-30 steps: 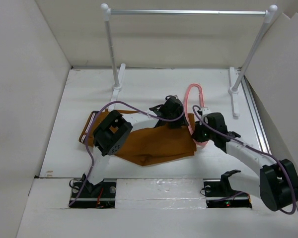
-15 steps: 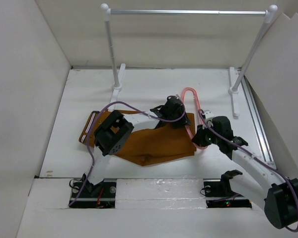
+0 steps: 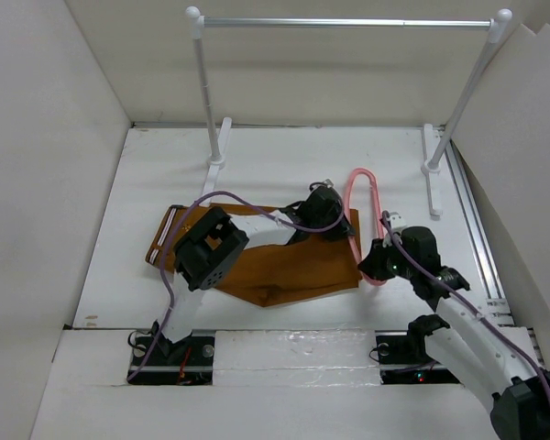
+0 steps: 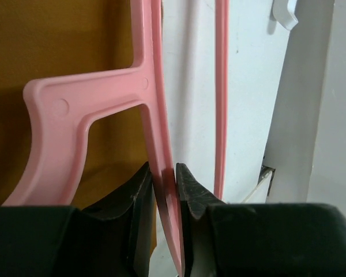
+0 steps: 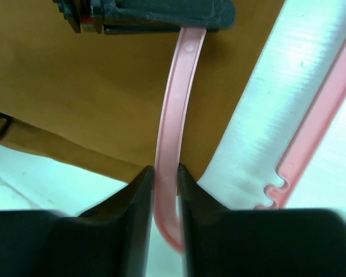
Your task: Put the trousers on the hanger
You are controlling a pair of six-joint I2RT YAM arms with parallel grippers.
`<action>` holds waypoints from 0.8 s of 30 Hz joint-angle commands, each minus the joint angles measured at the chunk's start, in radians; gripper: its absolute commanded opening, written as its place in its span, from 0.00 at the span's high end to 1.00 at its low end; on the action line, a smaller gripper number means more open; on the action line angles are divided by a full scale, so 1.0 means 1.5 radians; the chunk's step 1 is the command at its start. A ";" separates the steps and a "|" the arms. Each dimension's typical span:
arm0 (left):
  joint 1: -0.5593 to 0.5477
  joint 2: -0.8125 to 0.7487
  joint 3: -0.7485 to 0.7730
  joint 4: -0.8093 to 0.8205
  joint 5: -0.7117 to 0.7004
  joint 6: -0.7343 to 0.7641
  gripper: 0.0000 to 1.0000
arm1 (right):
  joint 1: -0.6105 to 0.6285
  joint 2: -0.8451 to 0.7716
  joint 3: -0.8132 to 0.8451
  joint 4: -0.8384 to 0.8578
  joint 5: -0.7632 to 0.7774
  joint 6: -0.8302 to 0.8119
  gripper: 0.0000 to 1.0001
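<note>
Top view, trousers: the rust-brown trousers (image 3: 284,266) lie flat in the middle of the white desk (image 3: 284,156), waistband end to the left.
Top view, hanger: the pink hanger (image 3: 350,211) lies along the right edge of the trousers. Its long loop points toward the clothes rail (image 3: 348,22), which stands well apart at the back.
Top view, left fingers: the left fingers (image 3: 333,223) are down at the hanger's left bar, over the cloth's far right corner. From up here the grip may be closed, but it is hard to read.
Top view, right fingers: the right fingers (image 3: 374,266) sit at the hanger's near end, just beside the trousers' right edge.
Left wrist, grip: the left fingers (image 4: 143,187) are clenched on a thin bar of the hanger (image 4: 145,86), one pad touching each side.
Left wrist, surroundings: a hooked pink branch reaches left over the trousers (image 4: 57,40). A second pink bar runs alongside over the desk (image 4: 190,86).
Right wrist, grip: the right fingers (image 5: 139,187) are clamped on the hanger's (image 5: 174,104) curved bar.
Right wrist, surroundings: that bar runs up across the trousers (image 5: 75,86) to the left fingers (image 5: 150,14), which grasp it too. The notched bar is held above the desk (image 5: 277,86).
</note>
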 commanded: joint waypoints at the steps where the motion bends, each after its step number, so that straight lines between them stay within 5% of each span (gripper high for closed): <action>1: -0.002 -0.073 -0.014 0.032 -0.060 0.013 1.00 | -0.001 -0.038 0.008 -0.071 -0.019 0.006 0.70; 4: -0.024 -0.108 -0.043 0.040 -0.071 -0.011 1.00 | -0.007 -0.058 0.025 -0.100 -0.021 0.001 0.42; 9: -0.049 -0.127 -0.108 0.077 -0.083 -0.055 1.00 | -0.029 -0.022 0.119 -0.131 -0.023 -0.049 0.30; 12: -0.055 -0.122 -0.129 0.100 -0.077 -0.077 1.00 | -0.029 0.020 0.144 -0.113 -0.005 -0.059 0.35; 16: -0.078 -0.131 -0.153 0.121 -0.089 -0.101 1.00 | -0.064 0.074 0.147 -0.043 0.001 -0.059 0.88; 17: -0.085 -0.133 -0.155 0.120 -0.095 -0.103 1.00 | -0.064 0.087 0.144 -0.006 -0.002 -0.056 0.91; 21: -0.101 -0.140 -0.157 0.108 -0.147 -0.114 1.00 | -0.090 0.187 0.126 0.082 -0.025 -0.056 0.89; 24: -0.107 -0.131 -0.162 0.109 -0.187 -0.122 1.00 | -0.099 0.279 0.118 0.140 -0.054 -0.055 0.66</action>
